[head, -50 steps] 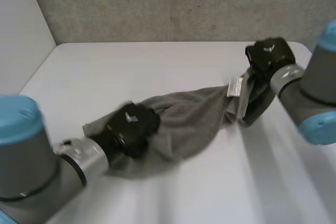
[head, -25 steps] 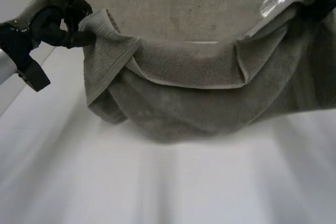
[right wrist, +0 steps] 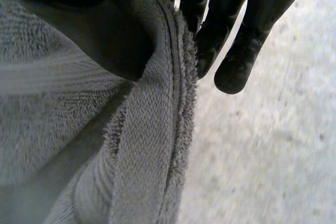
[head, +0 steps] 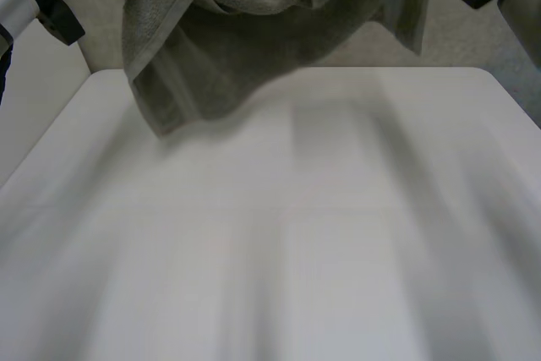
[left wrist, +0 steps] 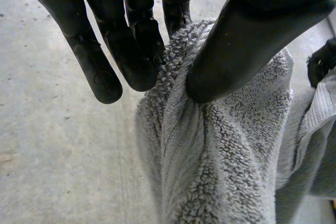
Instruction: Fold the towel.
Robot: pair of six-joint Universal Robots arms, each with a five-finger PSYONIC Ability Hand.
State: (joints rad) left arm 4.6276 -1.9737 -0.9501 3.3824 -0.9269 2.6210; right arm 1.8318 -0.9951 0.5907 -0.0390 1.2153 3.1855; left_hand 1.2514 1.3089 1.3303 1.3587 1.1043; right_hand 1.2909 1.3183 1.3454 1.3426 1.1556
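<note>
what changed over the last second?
Both arms went up, lifting the towel off the table. It went from lying bunched on the surface to hanging between the hands. Unchanged: the left hand and right hand each still pinch their end of it.

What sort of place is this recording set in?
Probably a robotics lab or test bay: a bare white table against a rough concrete wall, with more bare concrete beyond the left hand, which pinches the towel as the right hand does.
</note>
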